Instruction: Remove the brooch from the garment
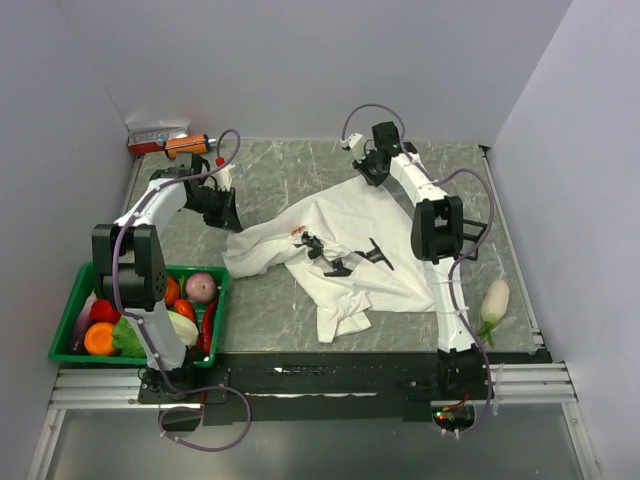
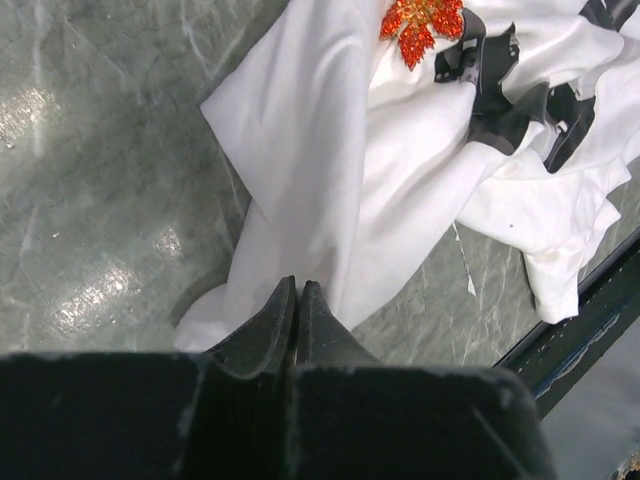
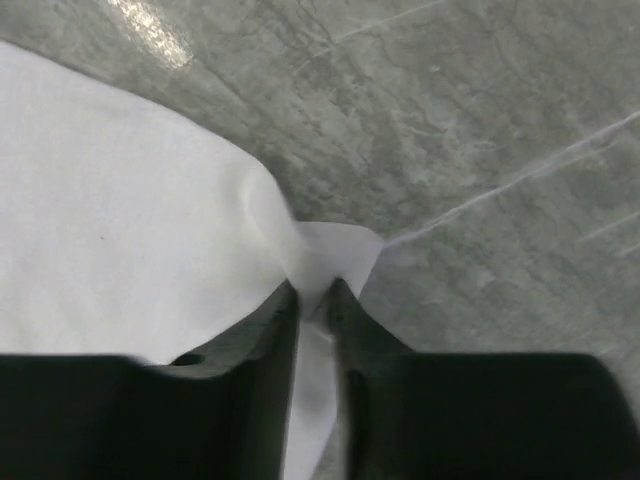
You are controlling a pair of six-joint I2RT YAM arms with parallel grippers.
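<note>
Grey marbled counter point(image 1: 270, 170) carries the shirt point(image 2: 330, 150), rumpled between your arms. Your right fingers point(image 3: 272, 325) pinch one corner of it, likely to keep the cloth taut. Your left fingers point(image 2: 272, 325) are pressed together at its edge; whether they catch a fold, I cannot tell. The brooch point(image 2: 420, 20) sits to the right of them, beside the black print. That print shows shapes, no letters. Lettering on the box point(image 1: 155, 138) beyond them is too small to read.
</note>
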